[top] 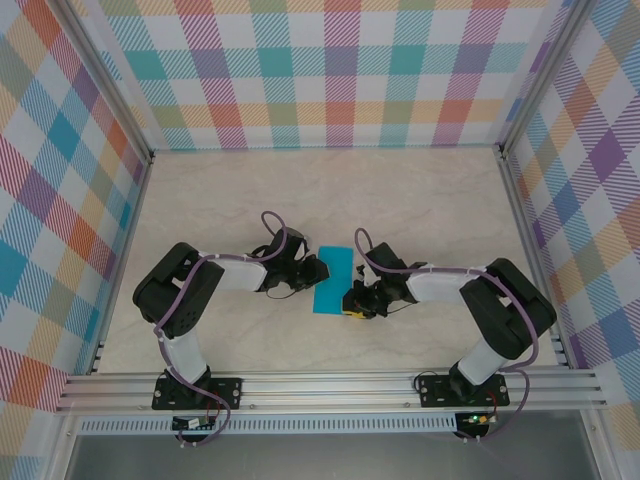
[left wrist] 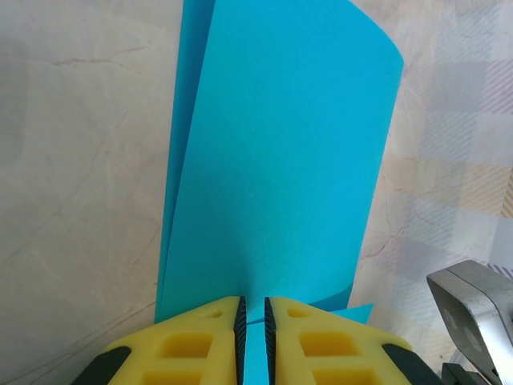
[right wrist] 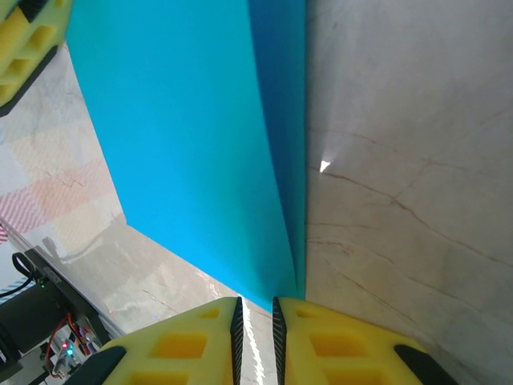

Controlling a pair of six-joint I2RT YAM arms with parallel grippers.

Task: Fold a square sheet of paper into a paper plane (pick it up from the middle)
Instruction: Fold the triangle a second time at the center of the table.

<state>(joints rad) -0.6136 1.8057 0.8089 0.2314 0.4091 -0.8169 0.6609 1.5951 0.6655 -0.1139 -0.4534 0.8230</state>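
Note:
The square sheet of paper (top: 331, 280) is teal-blue and lies folded over itself on the marble table between my two grippers. In the left wrist view its upper layer (left wrist: 280, 160) bows up, with a lower layer showing along the left. My left gripper (top: 312, 270) (left wrist: 254, 309) rests on the sheet's left edge, jaws almost together, and teal shows flat through the slit between them. My right gripper (top: 357, 302) (right wrist: 256, 309) sits at the sheet's near right corner, jaws almost together over bare table. The paper (right wrist: 192, 144) ends in a point at its right fingertip.
Checked walls stand on three sides, and an aluminium rail (top: 330, 385) runs along the near edge. Bare marble table (top: 330, 190) stretches behind the paper. A silver part of the right arm (left wrist: 473, 313) sits close beside my left fingers. A circuit board (right wrist: 64, 349) shows beyond the table edge.

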